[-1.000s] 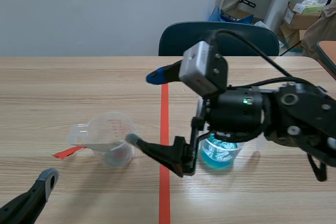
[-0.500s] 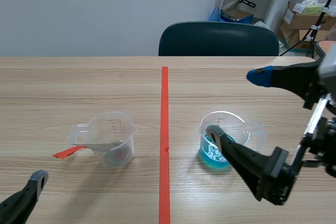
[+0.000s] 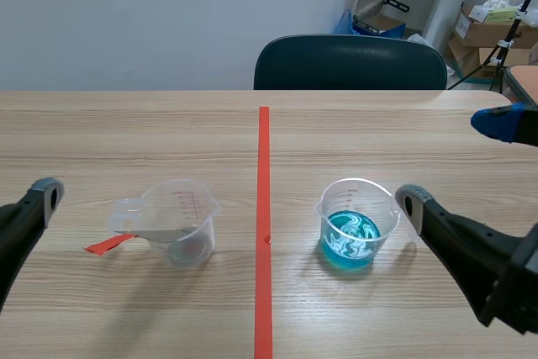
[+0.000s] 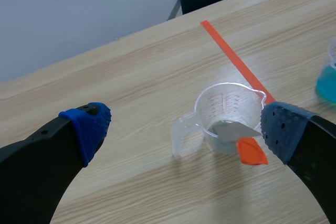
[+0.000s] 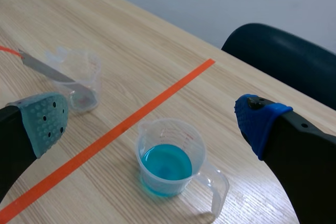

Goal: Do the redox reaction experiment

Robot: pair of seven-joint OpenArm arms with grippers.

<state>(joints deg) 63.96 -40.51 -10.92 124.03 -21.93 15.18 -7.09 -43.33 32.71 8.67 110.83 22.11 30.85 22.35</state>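
Observation:
A clear measuring cup (image 3: 181,223) stands left of the red tape line, with a grey metal strip (image 3: 155,234) leaning in it, its orange-red end over the rim. A second clear cup (image 3: 355,224) holding blue liquid with pale swirls stands right of the line. My left gripper (image 4: 186,129) hangs open above and short of the strip cup (image 4: 231,115); the strip's orange end (image 4: 251,151) lies near one pad. My right gripper (image 5: 152,121) is open, raised near the blue cup (image 5: 170,163), holding nothing. The strip cup (image 5: 79,77) sits ahead of it to one side.
A dark blue chair (image 3: 349,60) stands behind the table's far edge. Cardboard boxes (image 3: 483,27) and gear fill the back right corner. The red tape line (image 3: 263,233) runs down the table's middle between the cups.
My right arm has pulled back from over the middle to the right side, uncovering the blue cup. The left gripper's finger has risen at the left edge. The cups stay put.

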